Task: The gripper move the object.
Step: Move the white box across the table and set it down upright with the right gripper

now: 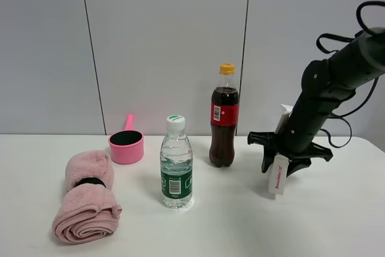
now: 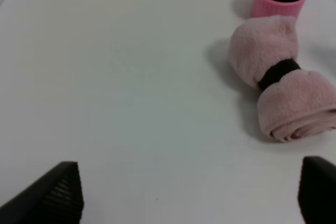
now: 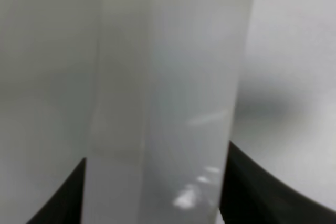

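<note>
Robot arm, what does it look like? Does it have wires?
The right arm is thick, black and rounded, with black cables looping off it. Its gripper is a black two-fingered claw. The left gripper shows only two black ribbed fingertips.

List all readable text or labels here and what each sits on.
Nothing reads clearly enough to quote.
On the white box, held in the right gripper: red brand word, too blurred to read.
On the cola bottle: red label, print too small.
On the water bottle: green label with barcode, print too small.
Wrist views: no text.
</note>
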Robot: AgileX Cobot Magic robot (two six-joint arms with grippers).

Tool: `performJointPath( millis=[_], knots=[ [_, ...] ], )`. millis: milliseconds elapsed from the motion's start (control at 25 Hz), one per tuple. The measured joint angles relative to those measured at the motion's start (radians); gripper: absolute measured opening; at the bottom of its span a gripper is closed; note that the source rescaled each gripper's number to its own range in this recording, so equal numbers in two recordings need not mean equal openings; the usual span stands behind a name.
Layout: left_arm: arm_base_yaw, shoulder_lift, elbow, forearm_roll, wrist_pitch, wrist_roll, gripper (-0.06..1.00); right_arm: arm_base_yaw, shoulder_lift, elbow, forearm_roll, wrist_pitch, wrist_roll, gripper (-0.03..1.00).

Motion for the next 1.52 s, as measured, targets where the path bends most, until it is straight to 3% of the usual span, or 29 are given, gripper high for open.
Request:
performJointPath(
  millis=[560,880,1080,1360,1520],
  knots=[
    [0.000,0.000,0.000,0.000,0.000,0.000,1.00,0.000,-0.349,0.000,-0.092,0.186,-0.002,0.02],
    [0.000,0.000,0.000,0.000,0.000,0.000,1.00,0.059,-0.592,0.000,-0.069,0.215,-0.079,0.02],
    [0.000,0.000,0.000,0.000,0.000,0.000,1.00,0.177,-0.671,0.000,0.026,0.222,-0.291,0.02],
    [0.000,0.000,0.000,0.000,0.000,0.000,1.00,0.380,-0.675,0.001,0.148,0.303,-0.761,0.01],
    [0.000,0.000,0.000,0.000,0.000,0.000,1.00,0.442,-0.671,0.001,0.188,0.321,-0.993,0.01]
  ],
)
